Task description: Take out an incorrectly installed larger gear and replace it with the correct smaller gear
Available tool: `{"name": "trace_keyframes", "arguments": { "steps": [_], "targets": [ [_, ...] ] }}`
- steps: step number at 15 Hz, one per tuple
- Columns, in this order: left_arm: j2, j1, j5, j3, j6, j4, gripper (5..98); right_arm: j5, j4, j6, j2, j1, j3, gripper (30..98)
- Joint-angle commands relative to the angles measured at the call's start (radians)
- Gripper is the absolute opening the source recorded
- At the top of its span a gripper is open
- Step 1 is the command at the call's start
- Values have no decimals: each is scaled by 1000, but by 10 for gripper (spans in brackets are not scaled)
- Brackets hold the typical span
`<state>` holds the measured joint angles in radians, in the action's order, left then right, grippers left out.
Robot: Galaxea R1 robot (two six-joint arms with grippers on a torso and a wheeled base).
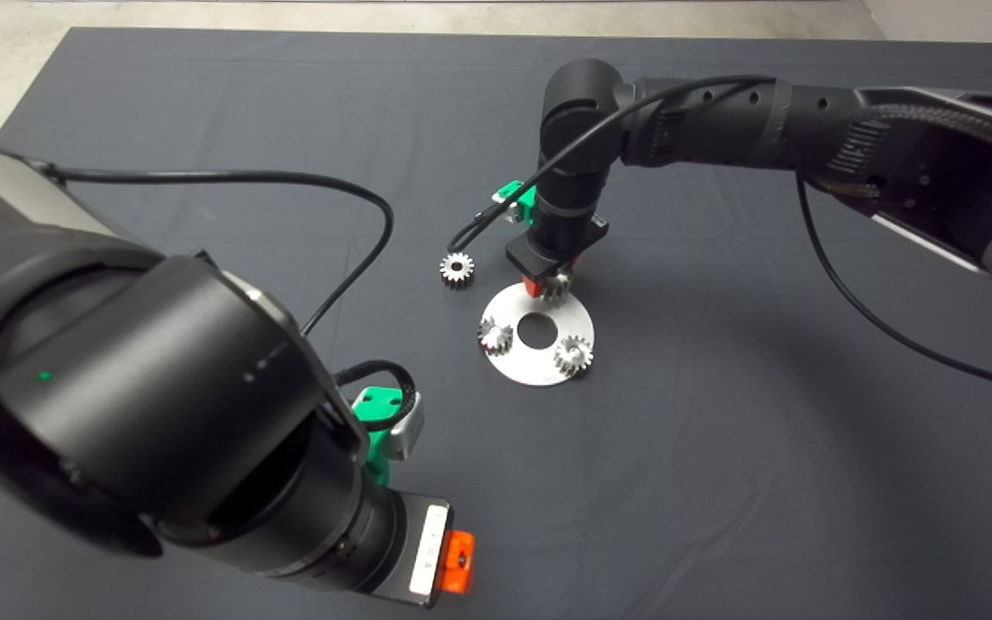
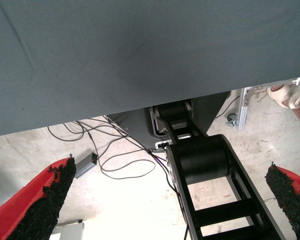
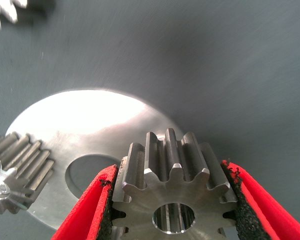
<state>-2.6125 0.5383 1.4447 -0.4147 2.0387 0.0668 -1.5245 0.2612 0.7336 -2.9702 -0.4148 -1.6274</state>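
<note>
**A:** Where do you stand right now?

**B:** Your right hand [image 3: 170, 170] is clamped on the smaller gear [image 3: 165, 192], one pad on each flank of its teeth. It sits over the far edge of the round steel plate [image 1: 530, 375]. The larger gear [image 1: 456, 269] lies off the plate on the counter [image 1: 720, 474], just beside that edge. Your left hand [image 2: 168, 167] is parked low at the near left, fingers spread wide and holding nothing.

**A:** So what could bite you from here?

**B:** Mostly the seating. The wrist view shows the bore open from above, but not whether it is lined up with anything on the plate beneath. If you let go while it is off-centre, I'd expect the gear to land tilted or slide off the rim onto the counter.

**A:** And the grip itself?

**B:** The pads press on tooth tips, not on a flat face. A sideways nudge could let the gear twist between them, and then it would go down crooked.

**A:** Anything nearby to worry about?

**B:** Two other small gears [image 1: 494, 334] [image 1: 573, 354] stand on the near half of the plate. The plate seems to lie loose on the mat, so a hard push down on its edge might tip or shift it and upset them. When you pull the hand away, watch the larger gear, which is close enough for a swinging finger to knock.
</note>
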Motion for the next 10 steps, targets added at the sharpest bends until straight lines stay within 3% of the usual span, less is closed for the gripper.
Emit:
{"name": "trace_keyframes", "arguments": {
  "steps": [1,6,10],
  "targets": [
    [-5,17,-3,15,9,-18,982,-114,21,4,-5,-84,14,505],
    [-6,17,-3,15,9,-18,982,-115,-48,4,14,-99,14,503],
    [-16,17,-3,13,9,-18,982,-115,-56,3,81,-99,24,503]
  ]
}}
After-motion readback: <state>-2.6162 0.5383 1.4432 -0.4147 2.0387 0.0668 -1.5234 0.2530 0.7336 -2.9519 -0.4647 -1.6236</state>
